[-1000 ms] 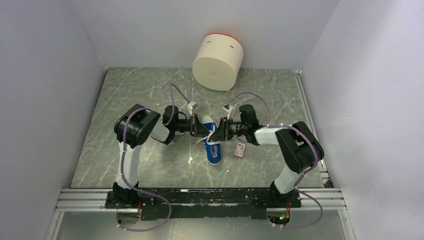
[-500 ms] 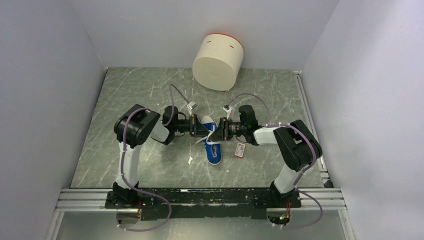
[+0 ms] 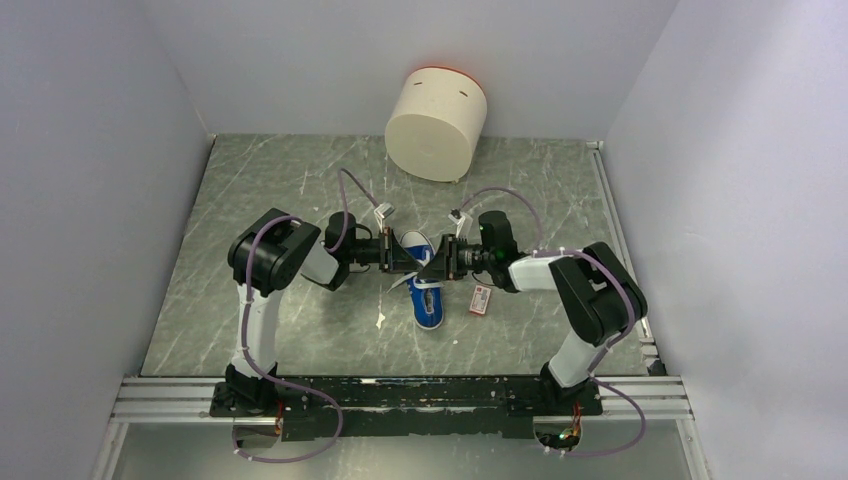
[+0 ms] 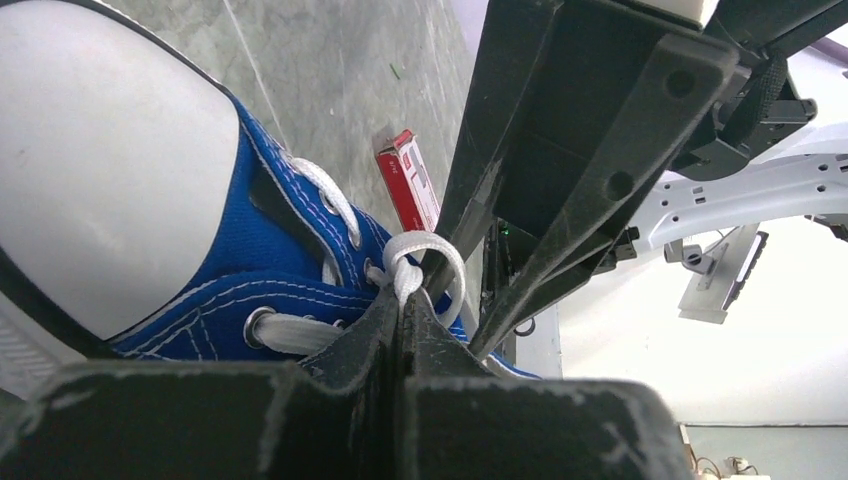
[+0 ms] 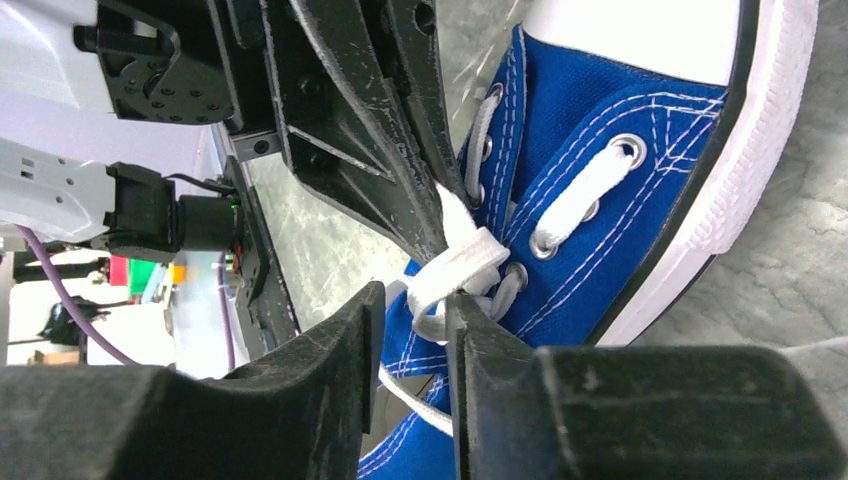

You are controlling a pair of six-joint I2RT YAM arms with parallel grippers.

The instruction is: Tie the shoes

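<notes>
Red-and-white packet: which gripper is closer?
Right. The right gripper reaches in from the packet's side of the sneaker; the left gripper comes from the opposite side, pinching its laces.

The left arm (image 3: 268, 258) and right arm (image 3: 592, 295) have black joint housings, white links and looped purple cables (image 3: 343, 185). End effector fingers (image 5: 300, 395) are black and scuffed.

One sneaker (image 3: 428, 302), with one lace loop (image 4: 428, 258) at the fingertips. Two arms: left arm (image 3: 268, 262), right arm (image 3: 592, 292). Two grippers, left gripper (image 4: 402, 305) and right gripper (image 5: 418, 300), two fingers apiece. Two purple cables (image 3: 358, 186), one per arm. One red-and-white packet (image 3: 482, 299). One cream tub (image 3: 436, 122). One small white scrap (image 3: 381, 321). One table (image 3: 260, 190). Three walls (image 3: 300, 60).
</notes>
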